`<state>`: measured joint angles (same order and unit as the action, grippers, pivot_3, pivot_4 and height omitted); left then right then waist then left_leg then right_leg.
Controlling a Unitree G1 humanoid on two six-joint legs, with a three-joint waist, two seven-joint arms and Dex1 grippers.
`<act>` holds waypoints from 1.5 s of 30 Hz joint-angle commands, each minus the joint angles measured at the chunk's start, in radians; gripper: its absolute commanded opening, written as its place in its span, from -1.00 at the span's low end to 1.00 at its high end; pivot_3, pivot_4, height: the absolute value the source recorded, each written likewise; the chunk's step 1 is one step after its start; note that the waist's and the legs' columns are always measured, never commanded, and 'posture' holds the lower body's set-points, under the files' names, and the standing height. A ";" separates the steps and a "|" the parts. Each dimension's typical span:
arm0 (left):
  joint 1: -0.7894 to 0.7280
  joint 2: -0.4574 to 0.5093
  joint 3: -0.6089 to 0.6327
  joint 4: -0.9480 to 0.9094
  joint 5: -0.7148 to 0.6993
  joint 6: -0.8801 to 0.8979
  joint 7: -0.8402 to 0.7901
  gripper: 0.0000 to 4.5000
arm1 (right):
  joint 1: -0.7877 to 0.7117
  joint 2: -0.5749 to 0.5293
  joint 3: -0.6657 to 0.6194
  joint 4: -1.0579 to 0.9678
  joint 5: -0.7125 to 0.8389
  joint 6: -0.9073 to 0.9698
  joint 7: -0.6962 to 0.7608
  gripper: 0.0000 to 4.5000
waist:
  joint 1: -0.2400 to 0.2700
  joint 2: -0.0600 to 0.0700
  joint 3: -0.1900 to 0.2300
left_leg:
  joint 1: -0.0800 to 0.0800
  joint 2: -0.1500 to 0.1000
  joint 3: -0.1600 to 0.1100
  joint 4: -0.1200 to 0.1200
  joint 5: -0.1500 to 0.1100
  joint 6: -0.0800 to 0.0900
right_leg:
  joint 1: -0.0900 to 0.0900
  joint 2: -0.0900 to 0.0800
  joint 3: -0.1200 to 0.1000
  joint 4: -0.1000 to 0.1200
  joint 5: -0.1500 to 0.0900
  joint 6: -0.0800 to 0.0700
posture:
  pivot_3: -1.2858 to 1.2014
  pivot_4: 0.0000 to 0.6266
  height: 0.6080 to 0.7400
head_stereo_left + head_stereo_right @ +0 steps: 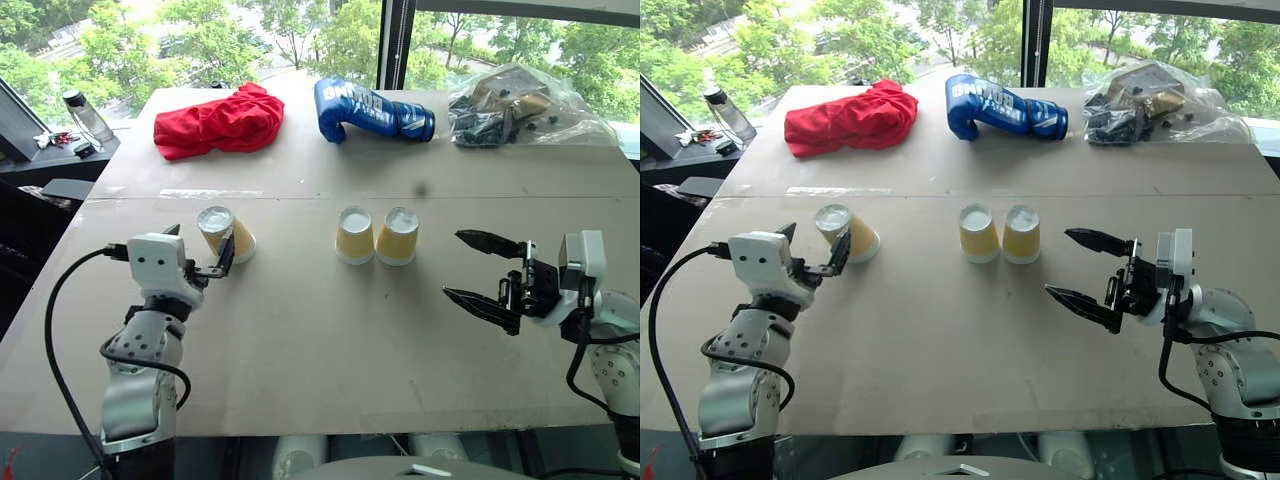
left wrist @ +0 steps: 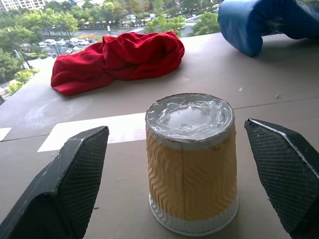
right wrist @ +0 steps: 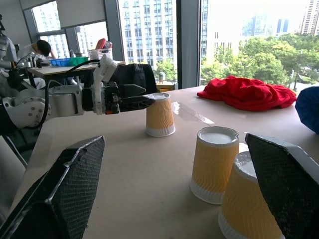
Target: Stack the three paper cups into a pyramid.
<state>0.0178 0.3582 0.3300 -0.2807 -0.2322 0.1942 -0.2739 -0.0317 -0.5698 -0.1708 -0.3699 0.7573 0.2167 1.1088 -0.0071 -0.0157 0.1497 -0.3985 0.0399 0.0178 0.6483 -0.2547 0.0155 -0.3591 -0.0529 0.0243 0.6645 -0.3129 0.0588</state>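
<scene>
Both tools stand wide open and hold nothing: the left tool [image 1: 205,258] has its two black fingers either side of one cup without touching it, and the right tool [image 1: 482,268] hovers just to the right of the other two cups, pointing toward them.

Beneath everything lies the broad tan table [image 1: 300,350]. At its far edge sit one crumpled red cloth [image 1: 220,122], one clear plastic bag of dark parts [image 1: 520,108] and one blue boxing glove [image 1: 370,110], all well apart from the work.

Of the small yellow-tan paper cups with white rims there are three, each standing upside down on the table. Two, the middle cup [image 1: 354,235] and its neighbour cup [image 1: 397,236], stand side by side and appear to touch, which looks like the pyramid's base row already made. The third, the lone cup [image 2: 190,162], stands apart to the left between the left tool's fingers.

By that reading the task is partway done: the base is set, the top cup is not yet gripped, lifted or placed across the pair.
</scene>
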 commanded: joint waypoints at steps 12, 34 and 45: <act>-0.149 0.059 -0.010 0.212 -0.009 -0.120 -0.101 1.00 | -0.035 0.020 0.006 -0.054 0.016 0.001 -0.046 0.98 | -0.003 0.000 0.000 | 0.000 0.000 0.000 0.000 0.000 0.000 | 0.000 0.000 0.000 0.000 0.000 0.000 | 0.03 -0.52 1.00; -0.390 0.149 -0.085 0.152 -0.104 0.009 -0.239 0.04 | -0.099 0.019 0.020 -0.054 0.033 0.030 -0.062 1.00 | 0.007 -0.004 0.002 | -0.002 0.000 -0.003 0.001 0.000 0.000 | -0.001 0.000 -0.003 0.001 0.000 0.000 | 0.03 -0.52 1.00; -0.823 0.160 -0.301 0.239 -0.271 0.311 -0.543 0.04 | -0.136 0.009 -0.045 0.025 0.019 0.010 -0.073 1.00 | 0.006 -0.004 0.001 | -0.003 -0.002 -0.002 0.003 0.003 -0.004 | -0.001 0.002 -0.003 0.000 0.000 0.000 | 0.03 -0.52 1.00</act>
<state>-0.7780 0.5227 0.0346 -0.0433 -0.4756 0.4932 -0.7825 -0.1654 -0.5517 -0.1800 -0.3334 0.7672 0.2457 1.0385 -0.0016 -0.0197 0.1512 -0.4016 0.0381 0.0156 0.6508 -0.2521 0.0112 -0.3600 -0.0500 0.0216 0.6642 -0.3130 0.0591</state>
